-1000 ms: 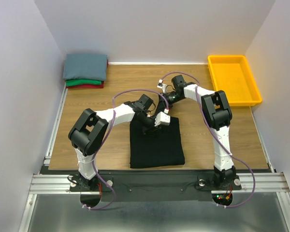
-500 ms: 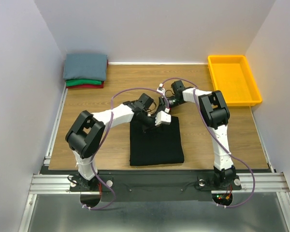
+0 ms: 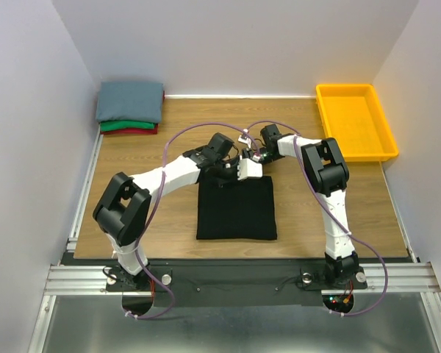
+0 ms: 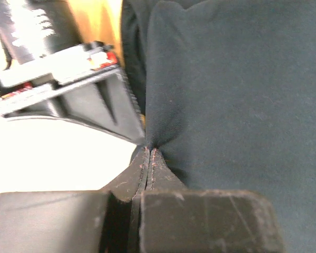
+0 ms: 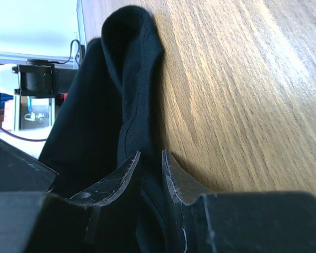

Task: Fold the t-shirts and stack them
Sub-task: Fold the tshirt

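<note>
The black t-shirt (image 3: 235,212) lies folded in a rectangle in the middle of the table. Both grippers meet at its far edge. My left gripper (image 3: 222,176) (image 4: 149,152) is shut, and its tips pinch a fold of the black cloth (image 4: 231,95). My right gripper (image 3: 256,175) (image 5: 151,156) has its jaws a narrow gap apart, closed on the shirt's hemmed edge (image 5: 131,68), with bare wood beside it. Folded grey-blue (image 3: 130,101), green (image 3: 125,125) and red (image 3: 136,132) t-shirts are stacked at the back left corner.
A yellow plastic bin (image 3: 355,121) stands at the back right. White walls close the table (image 3: 169,125) on three sides, and a metal rail (image 3: 235,276) runs along the near edge. Purple cables loop over both arms.
My left gripper has shut on the black cloth and my right has narrowed on the hem. Both grippers moved toward the back, dragging the shirt that way. The left elbow swung left.
</note>
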